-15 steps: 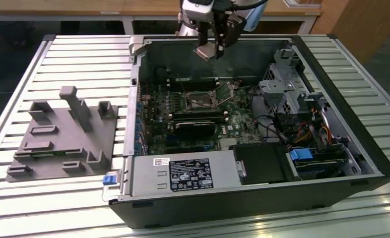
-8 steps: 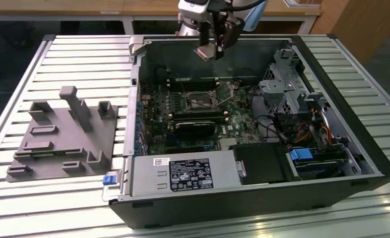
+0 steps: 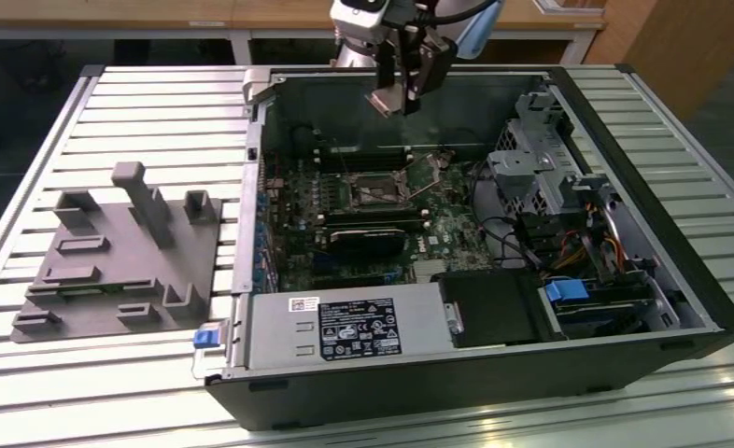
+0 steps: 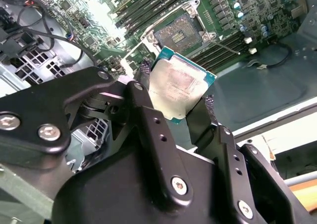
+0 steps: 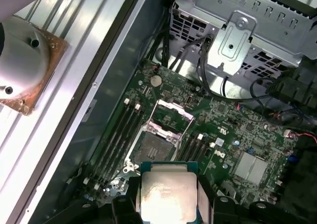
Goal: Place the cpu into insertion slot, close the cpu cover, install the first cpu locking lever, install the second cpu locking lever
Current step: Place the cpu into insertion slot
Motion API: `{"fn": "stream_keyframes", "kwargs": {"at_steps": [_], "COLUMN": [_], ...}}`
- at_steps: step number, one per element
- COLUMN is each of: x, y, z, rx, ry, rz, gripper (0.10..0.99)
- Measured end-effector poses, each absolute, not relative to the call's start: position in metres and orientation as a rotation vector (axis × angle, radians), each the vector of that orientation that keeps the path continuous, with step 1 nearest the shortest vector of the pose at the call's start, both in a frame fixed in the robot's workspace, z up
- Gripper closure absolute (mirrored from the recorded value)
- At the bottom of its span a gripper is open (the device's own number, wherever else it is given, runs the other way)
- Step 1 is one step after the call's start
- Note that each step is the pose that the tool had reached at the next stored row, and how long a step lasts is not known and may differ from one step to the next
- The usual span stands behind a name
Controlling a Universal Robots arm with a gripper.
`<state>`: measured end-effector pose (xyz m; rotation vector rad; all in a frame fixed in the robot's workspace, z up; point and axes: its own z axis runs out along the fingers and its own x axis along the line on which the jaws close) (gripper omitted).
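**Cpu held above the open socket.** The black two-fingered gripper [image 3: 403, 91] is closed on the cpu [image 4: 181, 85], a small flat square chip with a dull silver-grey metal top and a green edge. Its fingertips [image 4: 144, 71] clamp two opposite edges. In the exterior view the chip hangs over the far part of the open black computer case [image 3: 467, 392], well above the green motherboard [image 3: 440, 235].

In the first wrist view the insertion slot [image 5: 151, 148], a small square socket with a dark centre and thin metal rim, lies uncovered near the chip. The cpu cover [image 5: 171, 112], a thin silver metal frame, stands tipped up at one side of it.

The case rests on a slatted metal table [image 3: 155, 103], beside a grey moulded fixture [image 3: 118, 257].

Handling, by judgement: the chip is light and stiff but fragile, and its smooth edges give little purchase. It is best held by the edges and kept level.
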<state>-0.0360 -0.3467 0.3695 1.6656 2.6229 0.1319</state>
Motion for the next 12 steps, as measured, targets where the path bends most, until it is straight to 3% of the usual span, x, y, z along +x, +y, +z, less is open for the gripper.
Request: {"fn": "stream_keyframes", "kwargs": {"at_steps": [12], "x": [-0.0359], "y": [-0.3463], "z": [0.3609], "rx": [1.681], "ry": [2.612], "rz": [0.131], "gripper": [0.545]}}
